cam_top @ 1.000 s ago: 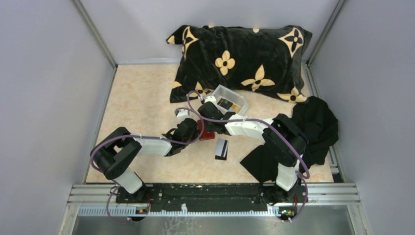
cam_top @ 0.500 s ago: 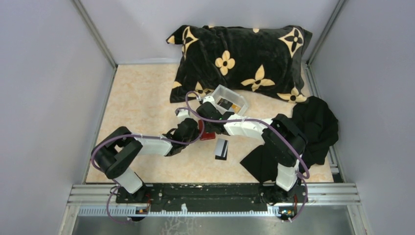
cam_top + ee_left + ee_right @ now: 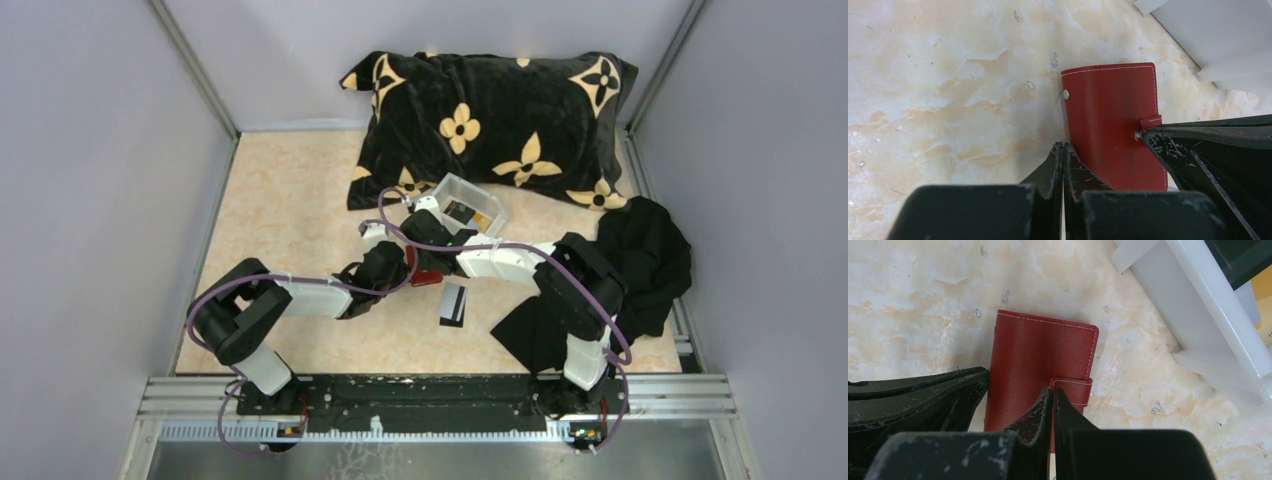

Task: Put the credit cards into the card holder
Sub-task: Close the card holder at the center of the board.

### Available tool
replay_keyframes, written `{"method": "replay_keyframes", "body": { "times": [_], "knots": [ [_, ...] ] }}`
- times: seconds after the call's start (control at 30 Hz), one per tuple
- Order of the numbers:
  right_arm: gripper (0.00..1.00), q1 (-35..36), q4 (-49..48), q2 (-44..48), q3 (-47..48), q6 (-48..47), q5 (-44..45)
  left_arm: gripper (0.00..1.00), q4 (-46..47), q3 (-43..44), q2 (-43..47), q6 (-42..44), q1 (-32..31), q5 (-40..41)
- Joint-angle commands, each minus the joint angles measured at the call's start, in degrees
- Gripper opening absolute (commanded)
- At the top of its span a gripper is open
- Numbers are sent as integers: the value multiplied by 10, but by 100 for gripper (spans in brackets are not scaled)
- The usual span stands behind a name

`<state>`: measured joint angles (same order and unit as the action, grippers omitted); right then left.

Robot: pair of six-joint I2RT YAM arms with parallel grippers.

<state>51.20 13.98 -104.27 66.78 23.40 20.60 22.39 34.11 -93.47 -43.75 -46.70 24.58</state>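
Red card holder (image 3: 1040,360) lies closed on counter (image 3: 908,300), just near-left of white tray (image 3: 1198,305), long axis pointing away from both wrists. Left gripper (image 3: 1063,152): jaws pressed together at holder's left edge. Right gripper (image 3: 1052,397): jaws likewise together, tips at snap tab (image 3: 1073,390), so right arm's prob. best placed to unfasten.

Lighting's soft and even in all 3 views, no glare, just faint shadows on the beige marbled tabletop (image 3: 290,200). Both wrist cams are sharp on the flat red stitched card holder (image 3: 1110,125), but the black fingers (image 3: 1048,170) near the lens go blurry.
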Motion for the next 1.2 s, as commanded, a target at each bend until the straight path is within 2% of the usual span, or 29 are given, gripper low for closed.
{"method": "replay_keyframes", "body": {
  "times": [0.0, 1.17],
  "knots": [
    [0, 5, -12, 28, -1, -10, 20, 0, 5, 0, -8, 0, 1, -14],
    [0, 8, 0, -1, -16, -14, -5, 0, 9, 6, -15, 0, 1, -22]
  ]
}}
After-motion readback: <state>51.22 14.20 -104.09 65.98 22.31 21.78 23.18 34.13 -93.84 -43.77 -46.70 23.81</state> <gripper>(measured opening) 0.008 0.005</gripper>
